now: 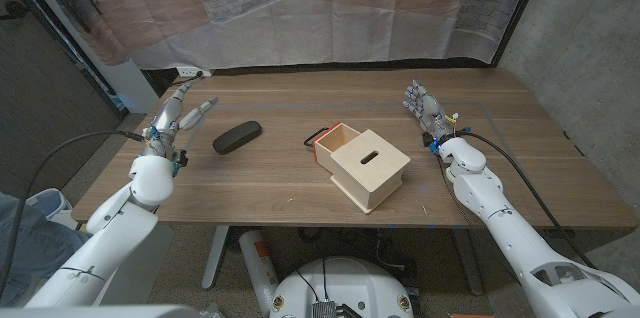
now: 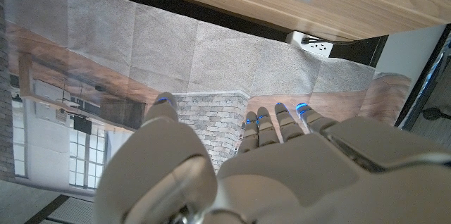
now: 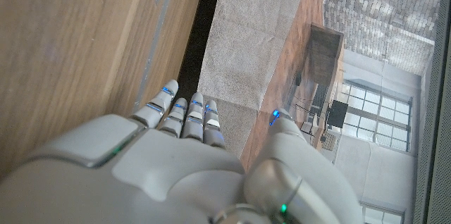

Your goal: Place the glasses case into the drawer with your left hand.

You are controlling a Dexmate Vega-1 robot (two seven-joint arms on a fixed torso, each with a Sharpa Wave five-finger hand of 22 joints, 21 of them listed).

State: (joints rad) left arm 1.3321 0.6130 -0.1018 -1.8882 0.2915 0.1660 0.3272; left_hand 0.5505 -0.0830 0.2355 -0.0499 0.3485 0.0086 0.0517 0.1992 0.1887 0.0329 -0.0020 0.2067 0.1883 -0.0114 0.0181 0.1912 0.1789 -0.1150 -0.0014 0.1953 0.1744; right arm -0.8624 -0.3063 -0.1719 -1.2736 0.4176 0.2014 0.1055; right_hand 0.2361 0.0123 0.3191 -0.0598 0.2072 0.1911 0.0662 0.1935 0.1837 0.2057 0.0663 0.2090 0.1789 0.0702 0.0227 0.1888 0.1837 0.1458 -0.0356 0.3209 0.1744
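Two hands wait open-fingered; the reach has not begun.
Left hand [image 1: 178,110] must go toward 5 o'clock, grip the glasses case [image 1: 237,137], then carry it to the drawer [image 1: 340,144]; right hand [image 1: 425,106] holds nothing.

black glasses case [image 1: 237,137] flat on table, left of open wooden drawer [image 1: 343,143]

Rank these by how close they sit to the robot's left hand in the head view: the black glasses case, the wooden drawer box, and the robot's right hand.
1. The glasses case, just beside the left hand, toward the table's middle.
2. The wooden drawer box, at the table's middle, drawer pulled open.
3. The right hand, on the far side of the table.
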